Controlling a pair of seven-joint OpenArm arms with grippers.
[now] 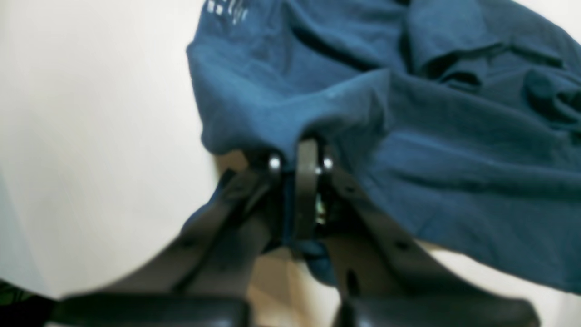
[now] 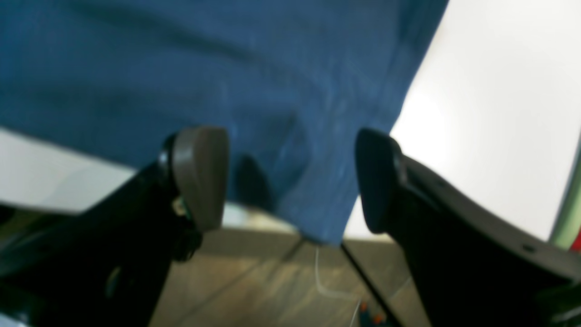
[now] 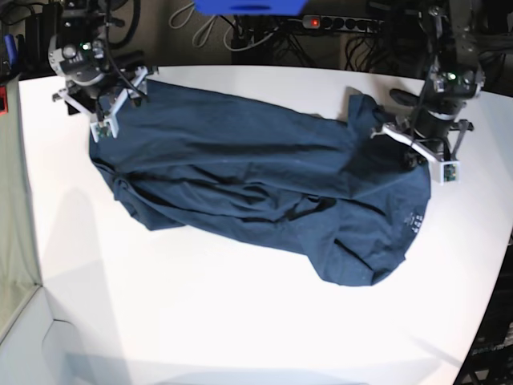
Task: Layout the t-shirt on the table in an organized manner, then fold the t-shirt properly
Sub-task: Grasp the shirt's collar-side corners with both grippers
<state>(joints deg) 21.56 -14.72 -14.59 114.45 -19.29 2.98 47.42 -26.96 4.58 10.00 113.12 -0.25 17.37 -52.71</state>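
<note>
The dark navy t-shirt [image 3: 240, 168] lies rumpled and stretched diagonally across the white table [image 3: 200, 321], with folds near its middle. My left gripper [image 3: 390, 132] is at the shirt's right end. In the left wrist view it [image 1: 302, 159] is shut on a pinch of the shirt's [image 1: 431, 136] edge. My right gripper [image 3: 112, 100] is at the shirt's far left end. In the right wrist view it [image 2: 290, 181] is open, with the shirt's [image 2: 181, 68] edge hanging between the two fingers, unpinched.
A power strip and cables [image 3: 345, 22] lie beyond the table's far edge. The table's curved edge [image 3: 489, 305] runs down the right. Small white print [image 3: 414, 218] shows on the shirt near my left gripper. Floor shows under the table edge [image 2: 272, 281].
</note>
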